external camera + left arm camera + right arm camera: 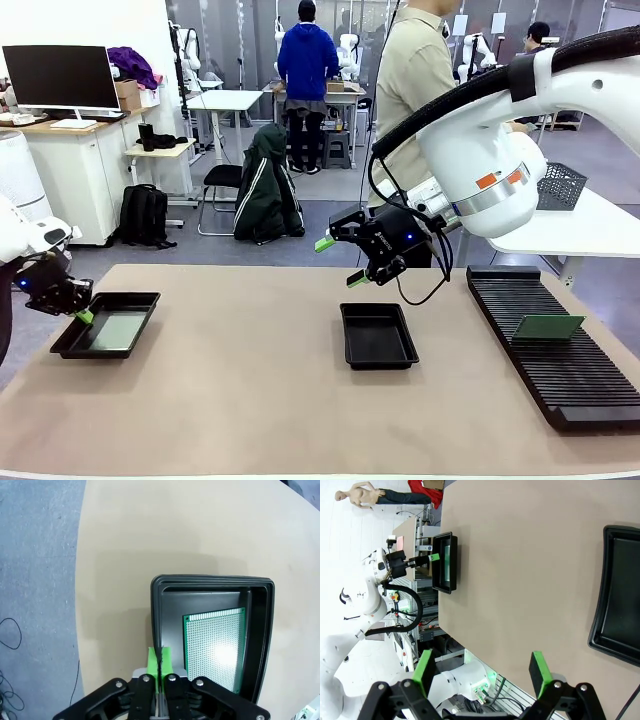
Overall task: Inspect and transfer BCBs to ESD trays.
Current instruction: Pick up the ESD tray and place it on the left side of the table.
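A black ESD tray [65,345] lies at the table's left with one pale green BCB [116,330] flat inside. My left gripper [82,314] grips that tray's left rim, shut with the rim between its pads. The left wrist view has the shut gripper [160,661] on the tray rim [212,580], beside the BCB [215,645]. A second ESD tray [378,336] sits empty at mid-table. My right gripper [340,262] hovers open above its far edge, and in its wrist view the gripper [482,667] is open beside the empty tray [620,595]. Another BCB [547,327] leans in the rack.
A long black slotted rack [560,365] runs along the table's right side. A person [415,70] stands at the far side behind my right arm. A grey mesh basket [560,186] sits on a white table beyond. Bare tabletop lies between the two trays.
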`<state>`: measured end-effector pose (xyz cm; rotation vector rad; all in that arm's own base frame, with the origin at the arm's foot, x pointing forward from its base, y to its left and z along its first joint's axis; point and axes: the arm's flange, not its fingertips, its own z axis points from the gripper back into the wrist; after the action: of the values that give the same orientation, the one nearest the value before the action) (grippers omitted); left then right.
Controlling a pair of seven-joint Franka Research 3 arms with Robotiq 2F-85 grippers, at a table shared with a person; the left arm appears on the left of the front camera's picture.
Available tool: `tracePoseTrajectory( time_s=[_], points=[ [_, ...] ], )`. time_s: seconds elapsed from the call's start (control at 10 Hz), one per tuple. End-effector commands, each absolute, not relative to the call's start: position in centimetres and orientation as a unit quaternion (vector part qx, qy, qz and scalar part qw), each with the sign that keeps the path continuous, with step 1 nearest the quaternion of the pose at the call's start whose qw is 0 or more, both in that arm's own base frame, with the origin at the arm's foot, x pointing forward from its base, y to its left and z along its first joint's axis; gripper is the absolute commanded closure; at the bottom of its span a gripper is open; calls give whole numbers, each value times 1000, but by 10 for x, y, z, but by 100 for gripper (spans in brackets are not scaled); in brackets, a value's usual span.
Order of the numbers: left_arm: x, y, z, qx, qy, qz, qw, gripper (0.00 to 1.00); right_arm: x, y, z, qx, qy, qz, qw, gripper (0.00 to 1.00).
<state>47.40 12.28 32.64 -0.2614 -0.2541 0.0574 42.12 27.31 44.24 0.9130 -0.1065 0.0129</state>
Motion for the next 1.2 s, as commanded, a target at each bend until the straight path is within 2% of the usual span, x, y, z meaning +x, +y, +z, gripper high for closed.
tracePoseTrajectory(
  time_s=[0.0, 0.7, 1.1],
  points=[
    [482, 130, 313, -141, -134, 21, 981, 97, 421, 274, 442, 440, -52, 4, 896, 0],
    [480, 127, 293, -138, -136, 19, 981, 97, 421, 274, 442, 440, -52, 4, 896, 0],
    [481, 124, 302, -137, -121, 29, 983, 97, 421, 274, 442, 440, -52, 4, 896, 0]
  ],
)
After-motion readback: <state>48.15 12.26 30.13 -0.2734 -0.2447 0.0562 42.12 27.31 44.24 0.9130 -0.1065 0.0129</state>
